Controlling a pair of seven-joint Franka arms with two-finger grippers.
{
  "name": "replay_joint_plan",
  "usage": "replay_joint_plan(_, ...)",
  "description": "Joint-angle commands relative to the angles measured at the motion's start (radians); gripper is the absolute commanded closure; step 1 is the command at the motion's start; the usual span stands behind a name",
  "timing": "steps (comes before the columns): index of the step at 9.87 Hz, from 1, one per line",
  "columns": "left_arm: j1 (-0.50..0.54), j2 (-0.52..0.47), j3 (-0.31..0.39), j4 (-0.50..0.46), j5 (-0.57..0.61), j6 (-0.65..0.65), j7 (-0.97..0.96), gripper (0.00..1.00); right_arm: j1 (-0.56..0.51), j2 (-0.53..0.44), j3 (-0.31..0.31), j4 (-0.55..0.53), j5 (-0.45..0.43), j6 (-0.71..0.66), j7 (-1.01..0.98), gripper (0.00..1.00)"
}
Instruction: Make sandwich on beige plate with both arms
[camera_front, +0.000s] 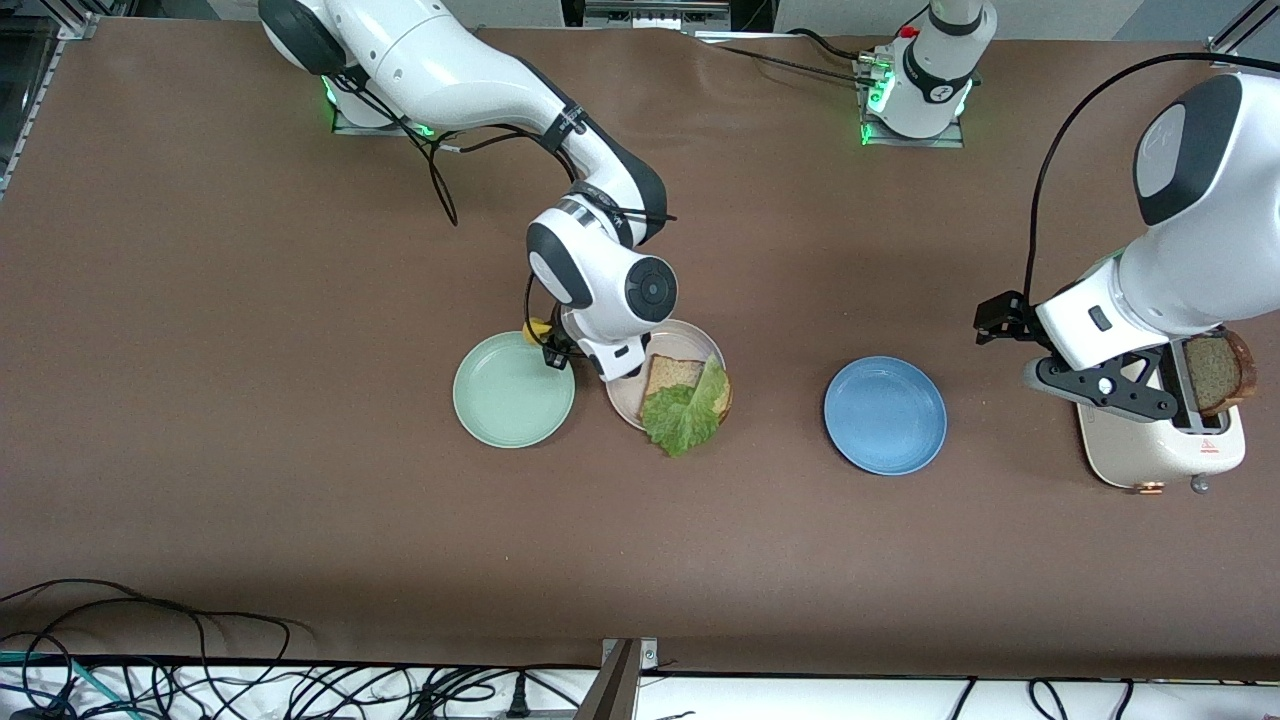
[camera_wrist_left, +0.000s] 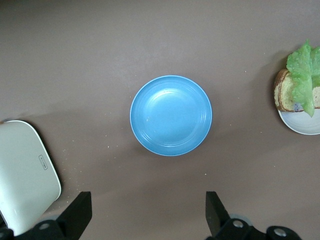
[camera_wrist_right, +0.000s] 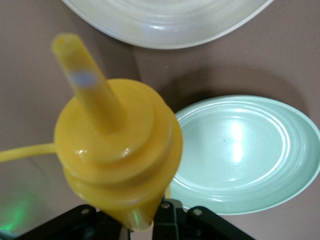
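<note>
Right end effector (camera_wrist_right: 137, 220), gripping a yellow bottle (camera_wrist_right: 117, 160), is over the green plate's edge; left end effector (camera_wrist_left: 147, 220) hangs released above the toaster (camera_front: 1165, 445).

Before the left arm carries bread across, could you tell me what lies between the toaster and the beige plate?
Only the blue plate lies between the toaster and the beige plate, as the front view shows.

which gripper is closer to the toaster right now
Left. The left gripper hangs open beside the toaster, over the table toward the blue plate. The right gripper holds a yellow bottle by the beige plate.
</note>
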Motion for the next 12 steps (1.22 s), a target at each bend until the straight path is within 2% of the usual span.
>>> replay_joint_plan(1, -0.002, -0.019, 0.001, -0.005, 0.019, -0.016, -0.012, 0.00, -0.030, -0.016, 0.005, 0.048, 0.025, -0.044, -0.033, 1.00)
replay_joint_plan(6, -0.002, -0.019, 0.001, -0.005, 0.017, -0.016, -0.012, 0.00, -0.085, -0.094, 0.011, 0.028, 0.164, -0.081, -0.037, 1.00)
replay_joint_plan(8, -0.002, -0.019, 0.001, -0.005, 0.017, -0.016, -0.012, 0.00, -0.085, -0.116, 0.012, 0.004, 0.189, -0.078, -0.065, 1.00)
replay_joint_plan(12, -0.002, -0.019, 0.001, -0.005, 0.017, -0.016, -0.012, 0.00, -0.202, -0.300, 0.015, -0.267, 0.261, 0.107, -0.282, 1.00)
